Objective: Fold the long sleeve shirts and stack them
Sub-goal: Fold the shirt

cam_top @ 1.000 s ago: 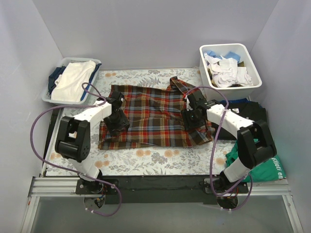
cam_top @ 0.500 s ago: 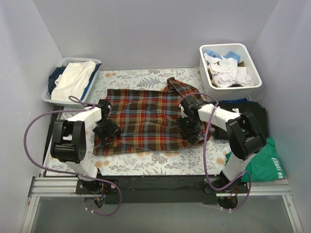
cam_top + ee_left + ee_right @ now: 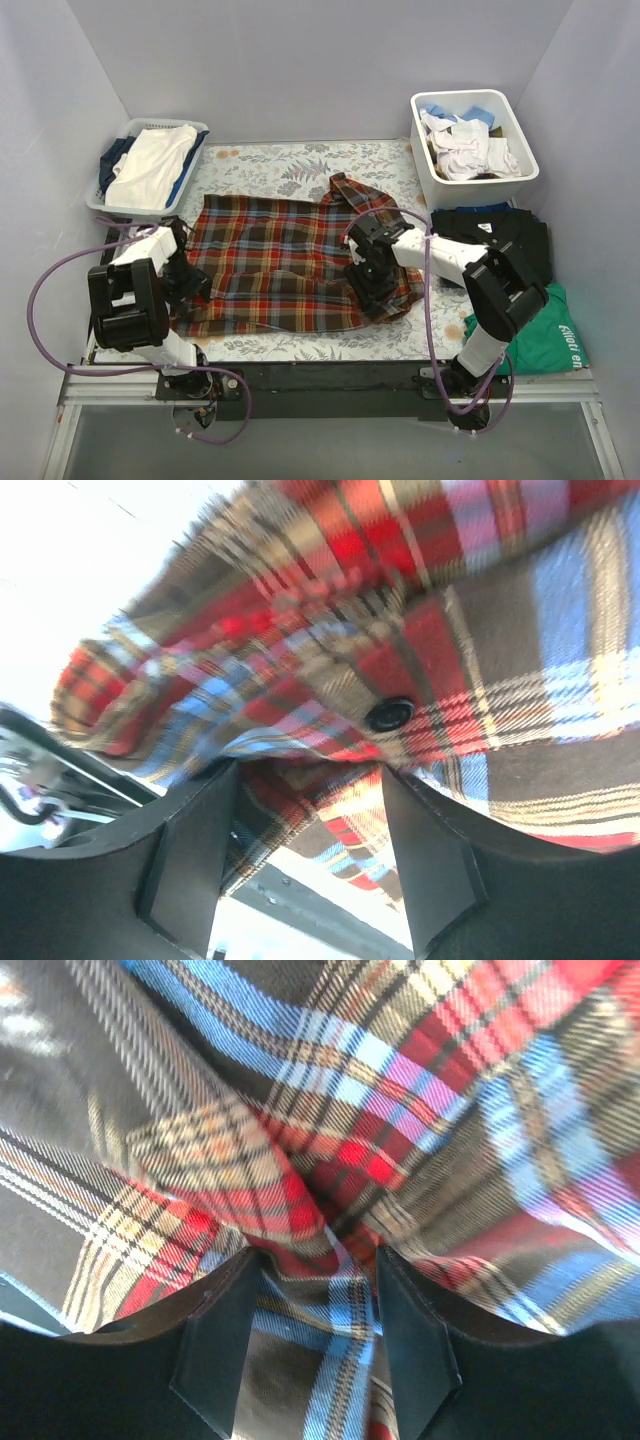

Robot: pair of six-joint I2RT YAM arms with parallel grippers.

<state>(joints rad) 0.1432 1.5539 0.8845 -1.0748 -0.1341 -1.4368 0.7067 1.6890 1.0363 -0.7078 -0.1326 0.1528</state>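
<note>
Plaid shirt [image 3: 270, 255] on a floral table [image 3: 290, 160] inside white walls [image 3: 300, 70], rumpled, spread between left gripper [image 3: 310, 775] and right gripper [image 3: 318, 1255], both part open with its fabric between their fingers.

White bin [image 3: 470, 188] back R, laundry basket [image 3: 120, 206] back L

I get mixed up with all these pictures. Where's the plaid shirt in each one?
Top: shirt spread over the table, between left gripper and right gripper.
Left wrist: shirt fills most of the picture, bunched between the fingers.
Right wrist: shirt fills the picture, a fold between the fingers.
Shared landmark: those two grippers are the black fingers low in each wrist view.
</note>
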